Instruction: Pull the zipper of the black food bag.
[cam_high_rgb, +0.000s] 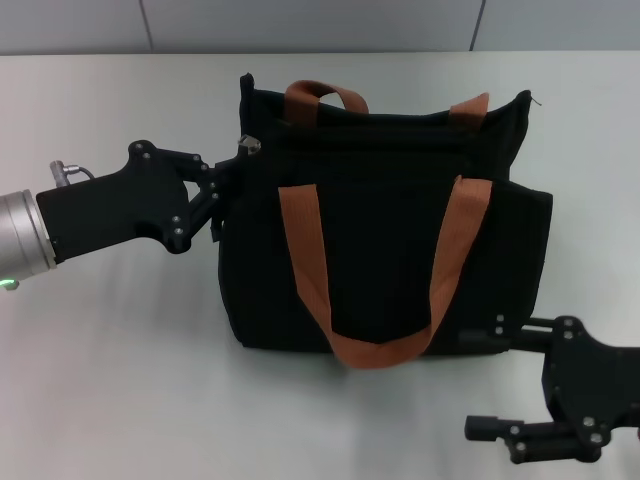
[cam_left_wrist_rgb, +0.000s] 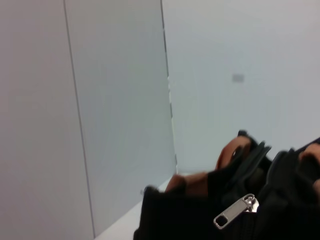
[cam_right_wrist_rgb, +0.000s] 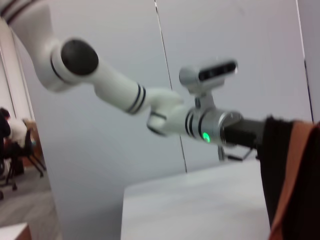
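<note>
The black food bag (cam_high_rgb: 385, 250) stands upright on the white table, one rust-orange handle (cam_high_rgb: 380, 350) hanging down its front and the other standing up at the back. The silver zipper pull (cam_high_rgb: 248, 145) sits at the left end of the bag's top edge. It also shows close up in the left wrist view (cam_left_wrist_rgb: 235, 211), lying loose on the black fabric. My left gripper (cam_high_rgb: 222, 195) is pressed against the bag's upper left side, just below the pull. My right gripper (cam_high_rgb: 490, 378) is open and empty at the bag's lower right corner, with its upper finger (cam_high_rgb: 500, 328) against the bag's base.
The white table (cam_high_rgb: 110, 380) extends all round the bag. A grey panelled wall (cam_high_rgb: 300, 25) runs behind it. In the right wrist view the left arm (cam_right_wrist_rgb: 200, 122) with a green light reaches to the bag's side (cam_right_wrist_rgb: 277, 165).
</note>
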